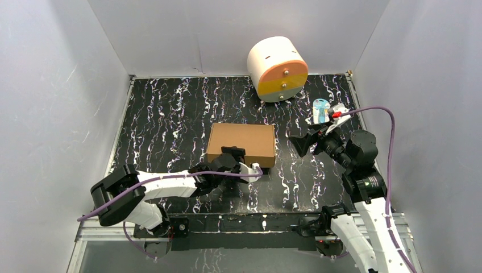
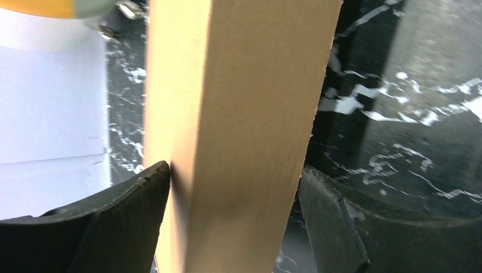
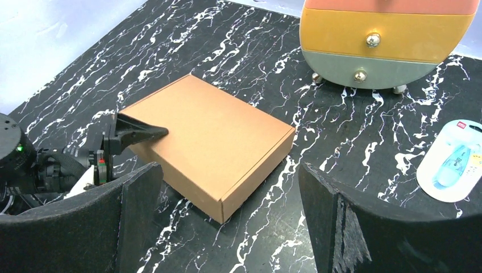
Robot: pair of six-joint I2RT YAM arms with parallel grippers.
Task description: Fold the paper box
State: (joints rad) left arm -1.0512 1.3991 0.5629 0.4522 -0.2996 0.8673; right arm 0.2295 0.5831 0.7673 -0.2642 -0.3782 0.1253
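Top external, one paper box (image 1: 241,142), left end effector (image 1: 242,160) spread astride its edge, right end effector (image 1: 301,146) spread

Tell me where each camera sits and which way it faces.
Top external: above and behind the arms, looking down at the table; both show.
Left wrist: at the paper box's near edge, left gripper straddling it.
Right wrist: right of the box, facing left across it; open right gripper shows.
Both wrist views share the box.
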